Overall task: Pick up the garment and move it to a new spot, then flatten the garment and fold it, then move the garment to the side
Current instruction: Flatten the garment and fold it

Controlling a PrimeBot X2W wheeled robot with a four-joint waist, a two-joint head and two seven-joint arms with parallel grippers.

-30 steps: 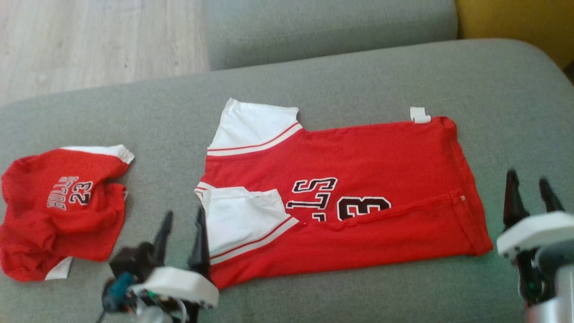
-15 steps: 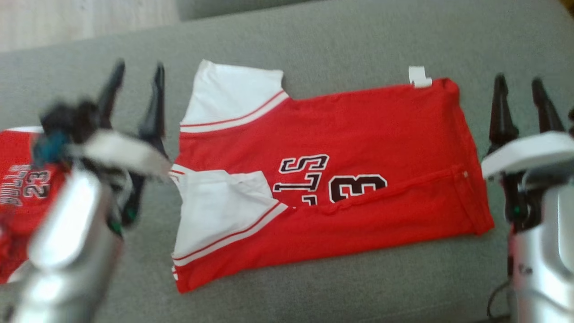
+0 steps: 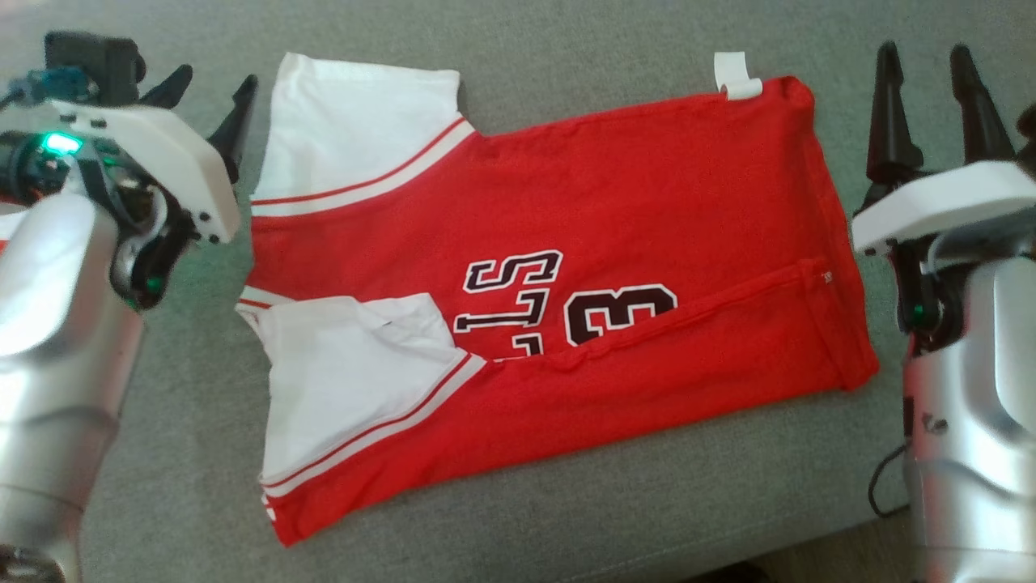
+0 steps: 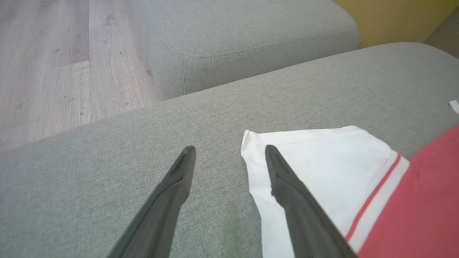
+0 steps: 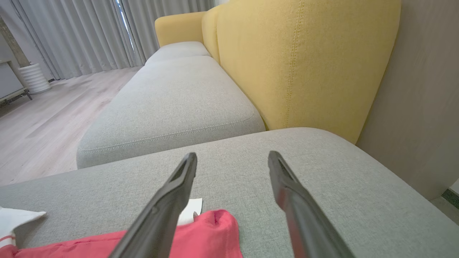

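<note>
1. Near long edge of the jersey (image 3: 615, 235) is folded up over the numbers (image 3: 619, 312), lying on the grey cushion (image 3: 566, 518).
2. It runs left-right, sleeves left, hem right.
3. Far side: left claw (image 3: 217, 77) by the far sleeve (image 3: 356, 121), right claw (image 3: 923, 57) by the far hem corner (image 3: 797, 93), both spread wide, empty, the left one closer.

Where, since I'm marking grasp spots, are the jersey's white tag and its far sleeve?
white tag (image 3: 735, 77): head view, middle of the tag at the hem corner.
far sleeve (image 3: 356, 125): head view, middle of its white panel.
</note>
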